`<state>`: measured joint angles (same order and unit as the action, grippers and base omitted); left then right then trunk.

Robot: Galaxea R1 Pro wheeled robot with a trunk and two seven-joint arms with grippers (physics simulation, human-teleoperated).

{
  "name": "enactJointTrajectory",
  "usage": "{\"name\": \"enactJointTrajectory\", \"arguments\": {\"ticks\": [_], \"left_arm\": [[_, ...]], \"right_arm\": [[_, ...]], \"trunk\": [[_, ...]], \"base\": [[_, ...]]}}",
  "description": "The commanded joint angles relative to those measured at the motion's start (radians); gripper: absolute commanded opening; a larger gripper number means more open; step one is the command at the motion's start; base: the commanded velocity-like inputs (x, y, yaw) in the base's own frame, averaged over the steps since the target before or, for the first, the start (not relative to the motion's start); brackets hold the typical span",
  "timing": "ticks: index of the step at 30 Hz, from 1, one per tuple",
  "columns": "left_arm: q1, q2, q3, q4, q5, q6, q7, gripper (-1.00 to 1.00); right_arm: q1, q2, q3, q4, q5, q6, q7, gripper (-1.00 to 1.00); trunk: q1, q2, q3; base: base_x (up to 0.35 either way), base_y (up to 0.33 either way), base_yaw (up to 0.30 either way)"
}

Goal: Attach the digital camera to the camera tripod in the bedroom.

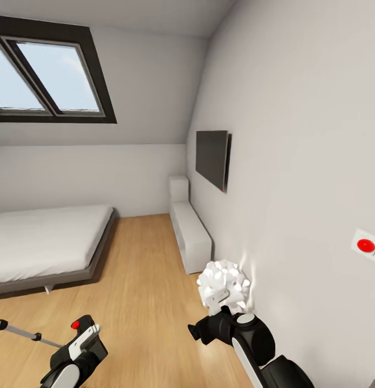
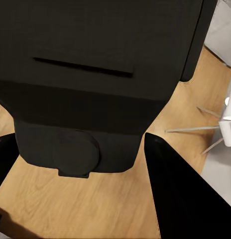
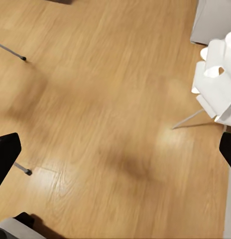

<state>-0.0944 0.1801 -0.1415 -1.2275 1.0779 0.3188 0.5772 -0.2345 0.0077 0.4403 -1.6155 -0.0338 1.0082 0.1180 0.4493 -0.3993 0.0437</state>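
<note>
Looking through the head view, you see the bedroom: a plank floor (image 1: 138, 280), a bed (image 1: 47, 242) at the left, a skylight (image 1: 47, 75) above it, and a dark screen (image 1: 211, 158) on the right wall over a low white cabinet (image 1: 192, 237).

Left claw (image 1: 82, 337): it sits at the lower left of the head view and holds the camera (image 1: 79, 325), whose red button faces up. In the left wrist view the camera (image 2: 95, 74) is a large black body seated between the two dark fingers (image 2: 187, 194), so the claw is closed on it.

Right claw (image 1: 200, 328): it sits low and centre-right in the head view, carrying nothing. In the right wrist view its fingertips (image 3: 6, 157) stand at opposite edges with bare floor between them, so you read it as wide.

Tripod (image 1: 20, 330): one silver leg with black joints enters at the lower left edge of the head view, just beside the left claw. Whether it touches the claw cannot be told.

A white faceted object (image 1: 224, 285) on thin legs stands against the right wall, just beyond the right claw.
</note>
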Motion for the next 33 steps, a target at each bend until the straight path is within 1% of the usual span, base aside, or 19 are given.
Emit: {"name": "enactJointTrajectory", "arguments": {"ticks": [1,14,33], "left_arm": [[-0.001,0.001,-0.002,-0.001,0.004,0.002,0.008,-1.00],[-0.001,0.001,-0.002,-0.001,0.004,0.001,0.009,-1.00],[-0.001,0.001,-0.002,0.005,0.004,0.002,0.003,-1.00]], "right_arm": [[0.000,0.000,-0.001,-0.001,-0.003,0.004,0.000,1.00],[0.000,0.000,-0.003,-0.001,-0.003,0.004,0.000,1.00],[-0.003,0.000,-0.005,-0.001,-0.003,0.004,0.000,1.00]], "trunk": [[0.001,-0.001,0.000],[0.001,-0.001,0.000],[0.001,-0.001,0.000]], "base": [[0.206,-0.218,0.279],[0.208,-0.220,0.279],[0.040,-0.027,0.279]]}}
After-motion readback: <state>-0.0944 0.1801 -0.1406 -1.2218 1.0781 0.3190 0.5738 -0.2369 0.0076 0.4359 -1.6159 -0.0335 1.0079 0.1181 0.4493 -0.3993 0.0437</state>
